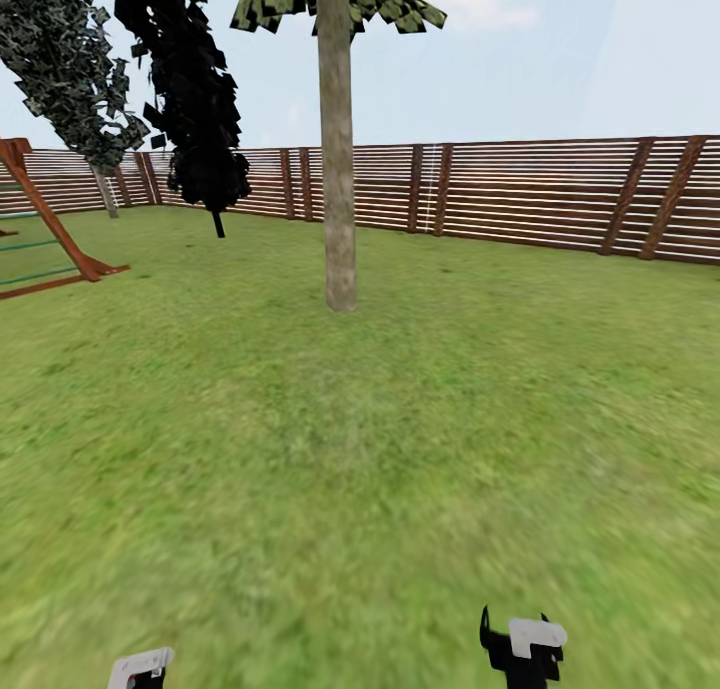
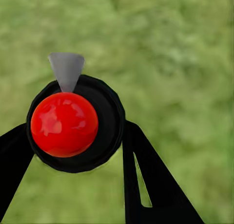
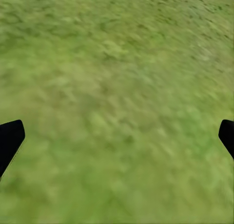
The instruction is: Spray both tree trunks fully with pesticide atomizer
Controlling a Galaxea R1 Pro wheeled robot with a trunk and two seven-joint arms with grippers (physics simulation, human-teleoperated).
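gripping the pesticide atomizer point(image 2: 73, 124), left end effector point(image 2: 73, 151) clamped; right end effector point(image 3: 117, 136) spread wide, empty.

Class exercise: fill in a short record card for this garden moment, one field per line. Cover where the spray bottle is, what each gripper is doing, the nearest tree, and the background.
Spray bottle: red-topped atomizer held between the left gripper fingers, above grass
Right gripper: open, nothing between its fingers, over lawn
Nearest tree: thick grey-brown trunk ahead, standing in the grass
Other trees: black-leaved tree and a further tree near the fence
Background: brown slat fence; wooden frame at the left
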